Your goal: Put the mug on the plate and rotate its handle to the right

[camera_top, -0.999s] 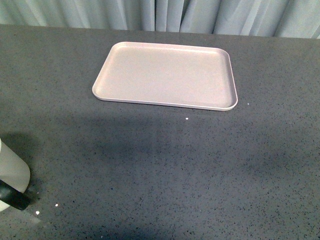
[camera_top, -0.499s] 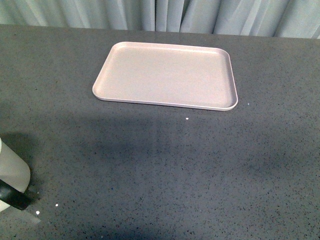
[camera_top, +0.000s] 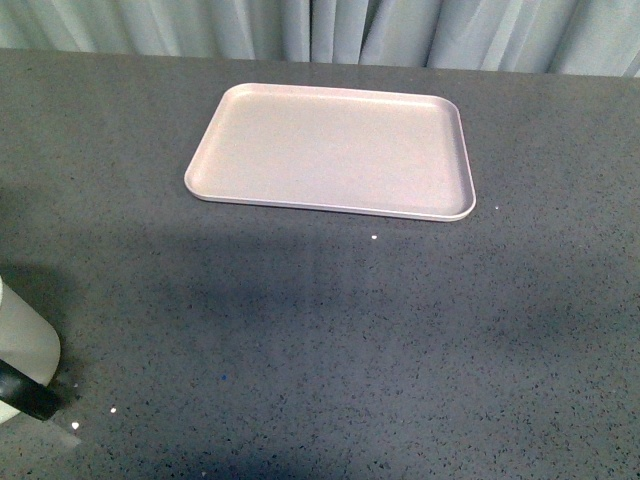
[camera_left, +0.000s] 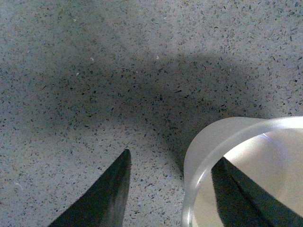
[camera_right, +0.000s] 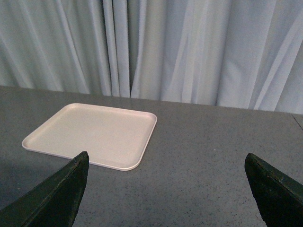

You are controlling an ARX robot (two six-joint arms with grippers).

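Left hand [camera_left: 173, 158] astride mug [camera_left: 208, 142] rim; speckled grey table [camera_top: 350, 330], curtains [camera_right: 165, 47].

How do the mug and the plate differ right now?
The mug is round, white and upright with a black handle; the plate is flat, rectangular and pale pink. The mug sits near left, cut off in the front view; the plate lies far and central. The left end effector straddles the mug's rim, open; nothing touches the plate. Both rest on the grey table.
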